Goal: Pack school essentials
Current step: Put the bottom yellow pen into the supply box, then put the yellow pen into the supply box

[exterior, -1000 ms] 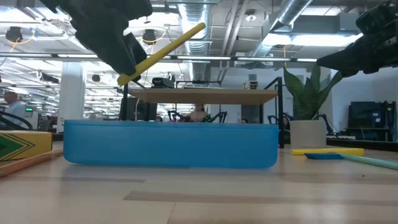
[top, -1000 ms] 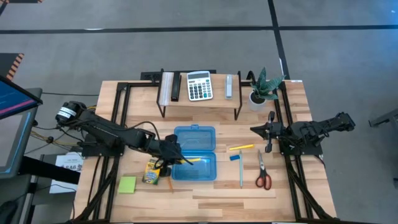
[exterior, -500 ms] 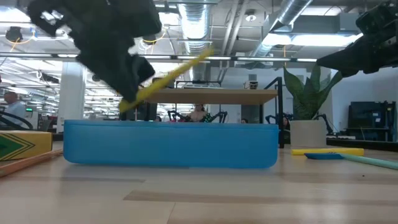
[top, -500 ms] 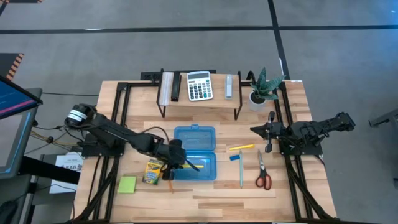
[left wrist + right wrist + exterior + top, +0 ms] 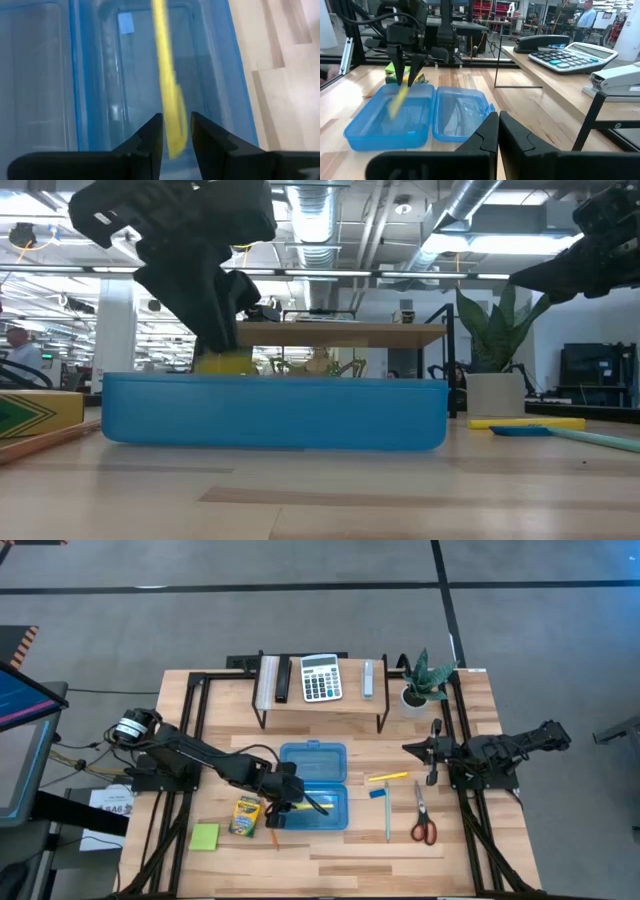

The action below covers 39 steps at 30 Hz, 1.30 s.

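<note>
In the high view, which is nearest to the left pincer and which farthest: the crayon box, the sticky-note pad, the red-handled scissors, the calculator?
From the left pincer, over the blue case:
1. Crayon box, just beside it, towards the left arm's side.
2. Sticky-note pad, further that way, near the table's front edge.
3. Calculator on the rear shelf and red-handled scissors on the right arm's side: too close to call.
</note>
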Each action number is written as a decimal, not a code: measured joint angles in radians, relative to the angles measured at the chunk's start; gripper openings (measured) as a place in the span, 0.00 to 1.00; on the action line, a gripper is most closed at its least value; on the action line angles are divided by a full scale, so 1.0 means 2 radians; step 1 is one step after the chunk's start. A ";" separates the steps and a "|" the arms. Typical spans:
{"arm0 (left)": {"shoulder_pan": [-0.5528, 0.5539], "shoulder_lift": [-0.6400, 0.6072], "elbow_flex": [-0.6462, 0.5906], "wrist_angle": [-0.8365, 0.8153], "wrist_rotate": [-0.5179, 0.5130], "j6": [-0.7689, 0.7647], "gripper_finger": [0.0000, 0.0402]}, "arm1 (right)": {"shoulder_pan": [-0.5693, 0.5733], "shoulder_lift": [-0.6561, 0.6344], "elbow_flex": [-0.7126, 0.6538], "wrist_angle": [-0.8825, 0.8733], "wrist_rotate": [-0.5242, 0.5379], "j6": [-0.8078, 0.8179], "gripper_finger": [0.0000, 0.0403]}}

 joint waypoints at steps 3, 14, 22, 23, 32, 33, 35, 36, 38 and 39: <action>-0.001 0.000 0.000 -0.003 0.000 -0.006 0.23 | 0.000 0.000 0.000 0.000 0.000 0.000 0.08; -0.019 -0.036 -0.001 -0.064 -0.048 -0.030 0.33 | 0.000 0.000 0.000 0.000 0.000 0.000 0.08; -0.079 -0.094 -0.025 -0.046 -0.116 -0.064 0.34 | 0.000 0.000 0.000 -0.001 0.000 0.000 0.08; -0.089 -0.098 -0.033 -0.030 -0.132 -0.065 0.34 | 0.000 0.000 0.000 -0.001 0.000 0.000 0.08; -0.132 -0.133 -0.132 0.196 -0.183 -0.023 0.31 | 0.000 0.000 0.000 -0.001 0.000 0.000 0.08; -0.132 -0.136 -0.139 0.214 -0.183 -0.017 0.30 | 0.000 0.000 0.000 -0.001 0.000 0.000 0.08; -0.129 -0.141 -0.151 0.252 -0.183 0.004 0.28 | 0.000 0.000 0.000 -0.001 0.000 0.000 0.08; -0.126 -0.143 -0.155 0.273 -0.183 0.018 0.28 | 0.000 0.000 0.000 -0.001 0.000 0.000 0.08; -0.119 -0.151 -0.162 0.311 -0.184 0.050 0.27 | 0.000 0.000 0.000 -0.001 0.000 0.000 0.08; -0.115 -0.153 -0.163 0.326 -0.184 0.065 0.26 | 0.000 0.000 0.000 -0.001 0.000 0.000 0.08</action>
